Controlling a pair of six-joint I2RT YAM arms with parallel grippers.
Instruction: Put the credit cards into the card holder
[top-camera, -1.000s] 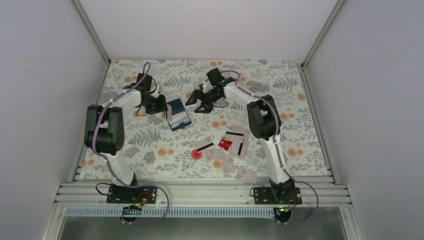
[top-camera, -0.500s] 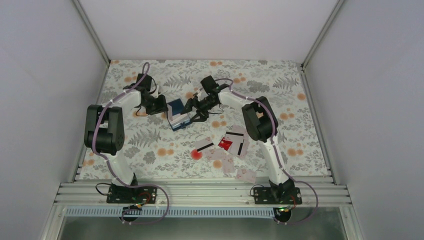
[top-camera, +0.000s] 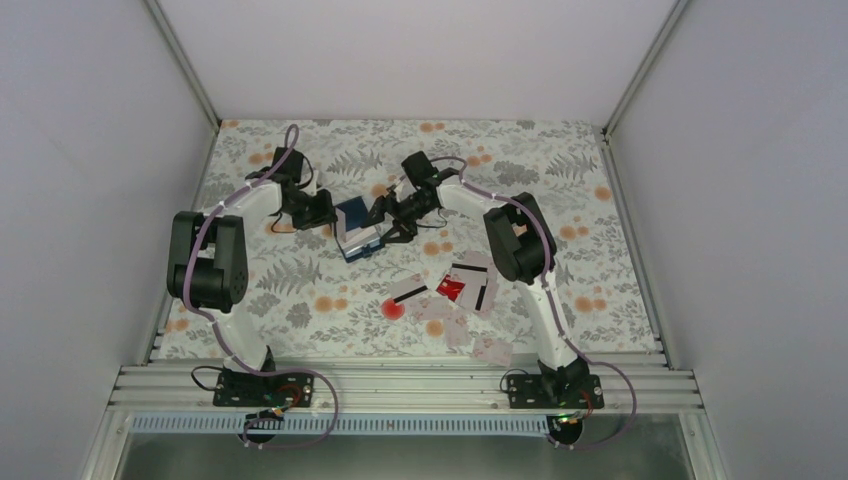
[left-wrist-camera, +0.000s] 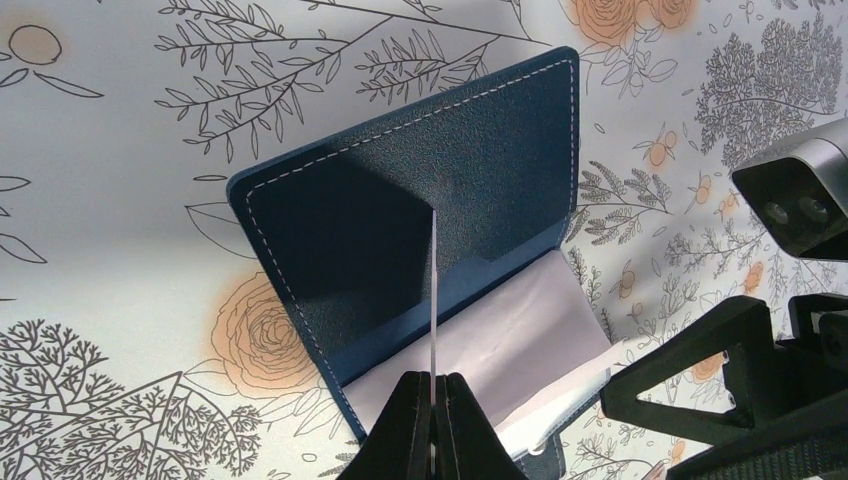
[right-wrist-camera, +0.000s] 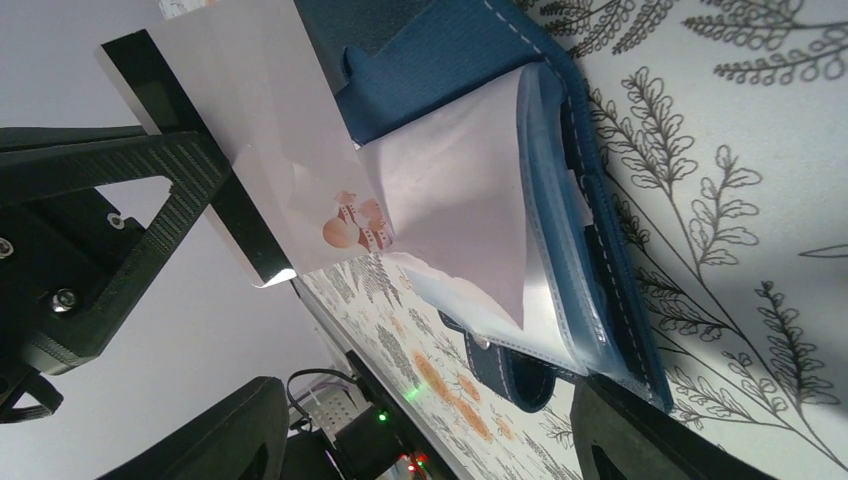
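The navy card holder (top-camera: 357, 228) lies open on the floral cloth at mid-table, its cover (left-wrist-camera: 400, 200) propped up and its pale clear pockets (right-wrist-camera: 540, 250) fanned out. My left gripper (left-wrist-camera: 434, 385) is shut on a whitish credit card (left-wrist-camera: 434, 290), seen edge-on and standing over the pockets; the right wrist view shows that card's black stripe (right-wrist-camera: 215, 190). My right gripper (top-camera: 385, 222) is open at the holder's right side, its jaws (right-wrist-camera: 430, 440) straddling the snap tab (right-wrist-camera: 510, 375) and the pocket edges without gripping them. More credit cards (top-camera: 408, 292), one of them red (top-camera: 450, 289), lie nearer the bases.
Other pale cards are scattered at the front right (top-camera: 492, 349), beside the right arm's base link. Grey walls enclose the cloth on three sides. The two grippers are close together over the holder.
My right gripper has moved toward the front and slightly left, along the holder's right edge, staying open. The left gripper with its card has barely moved.
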